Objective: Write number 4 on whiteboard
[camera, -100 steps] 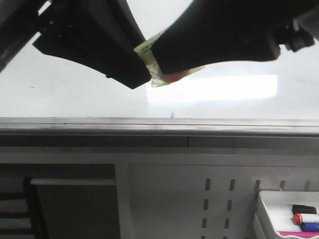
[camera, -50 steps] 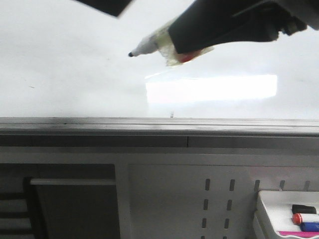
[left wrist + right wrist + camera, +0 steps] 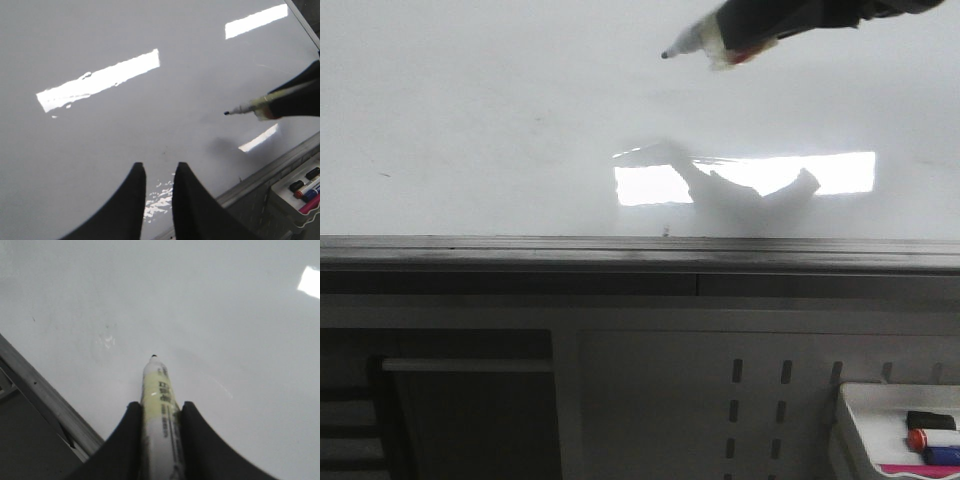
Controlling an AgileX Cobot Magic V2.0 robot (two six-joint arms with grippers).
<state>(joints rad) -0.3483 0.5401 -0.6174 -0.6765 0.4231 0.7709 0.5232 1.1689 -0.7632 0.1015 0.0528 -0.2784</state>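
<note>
The whiteboard [image 3: 470, 120] fills the upper half of the front view, glossy white with a bright rectangular glare; no drawn digit shows on it. My right gripper [image 3: 735, 30] is at the top right, shut on a marker [image 3: 695, 40] whose bare black tip points left, above the board. In the right wrist view the marker [image 3: 159, 390] sits between the fingers of the right gripper [image 3: 160, 407], tip over the board [image 3: 225, 315]. My left gripper [image 3: 159, 167] is slightly open and empty over the board [image 3: 100, 50], left of the marker [image 3: 245, 107]. It is out of the front view.
A grey metal rail [image 3: 620, 250] runs along the board's near edge. Below it is a perforated grey panel [image 3: 760, 400]. A small white tray [image 3: 850, 420] with several markers sits at the bottom right; it also shows in the left wrist view [image 3: 285, 192].
The left gripper has pulled away from the marker's tip and left the front view. The marker tip is now bare. The right gripper has moved up and right with the marker.
</note>
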